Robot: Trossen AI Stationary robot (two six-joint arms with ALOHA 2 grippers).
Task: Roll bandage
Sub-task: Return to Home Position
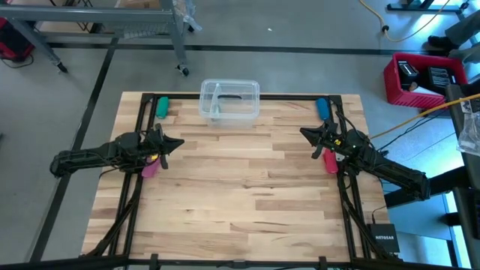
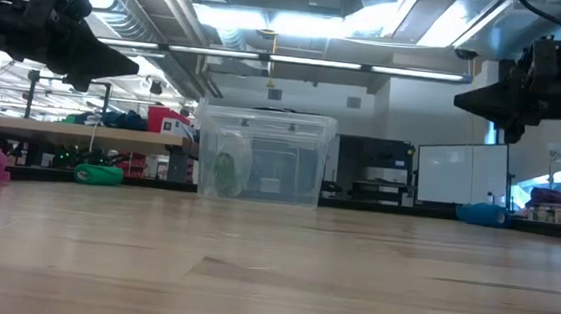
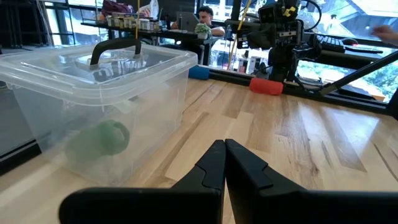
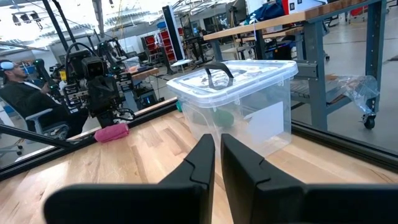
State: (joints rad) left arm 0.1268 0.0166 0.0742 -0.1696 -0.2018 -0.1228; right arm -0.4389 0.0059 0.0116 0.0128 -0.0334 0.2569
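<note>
No long green strip lies on the table, so the bandage as a strip is out of view. A clear lidded box (image 1: 229, 100) stands at the far middle. A green rounded lump (image 3: 102, 140) shows through its wall; I cannot tell whether it is the bandage. My left gripper (image 1: 180, 142) hovers shut above the table's left side, pointing level toward the middle. My right gripper (image 1: 304, 133) hovers on the right side, fingers together but for a thin slit (image 4: 217, 140), with nothing between them.
A small green cylinder (image 1: 162, 107) lies at the far left and a blue one (image 1: 322, 108) at the far right. A pink roll (image 1: 150, 166) lies under the left arm, a red one (image 1: 330, 161) under the right. The wooden tabletop (image 1: 240, 195) lies bare between the arms.
</note>
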